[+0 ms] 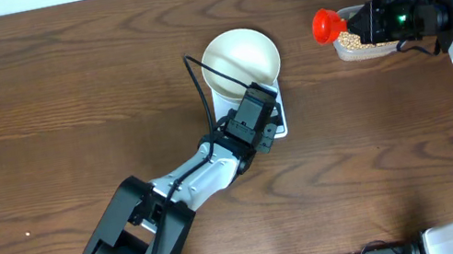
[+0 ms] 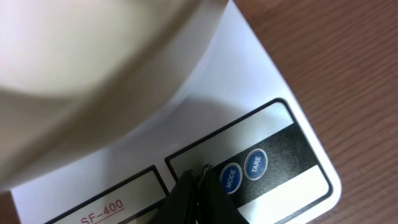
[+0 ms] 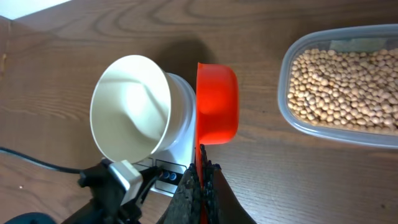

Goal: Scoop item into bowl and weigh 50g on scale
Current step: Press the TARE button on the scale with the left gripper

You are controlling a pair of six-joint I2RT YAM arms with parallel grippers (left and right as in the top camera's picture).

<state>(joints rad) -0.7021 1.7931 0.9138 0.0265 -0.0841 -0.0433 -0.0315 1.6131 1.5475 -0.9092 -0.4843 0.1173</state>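
Closed left pincer (image 2: 198, 186) tip sat on scale (image 2: 280, 87) panel beside MODE button (image 2: 229, 178).
Right pincer (image 3: 202, 180) gripped red scoop (image 3: 216, 102) between empty bowl (image 3: 130, 109) and bean tub (image 3: 345, 87).

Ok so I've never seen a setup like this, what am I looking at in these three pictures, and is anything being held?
These are two robot arms at a wooden table, each ending in a two-finger gripper. One picture looks down from above; the other two come from cameras on each wrist.

On the table a white bowl sits on a small white scale. It looks empty. To the right is a clear tub of tan beans.

The left gripper is shut, holds nothing, and its tip is at the scale's panel beside the blue buttons. The right gripper is shut on the handle of a red scoop, which hangs empty between bowl and tub.
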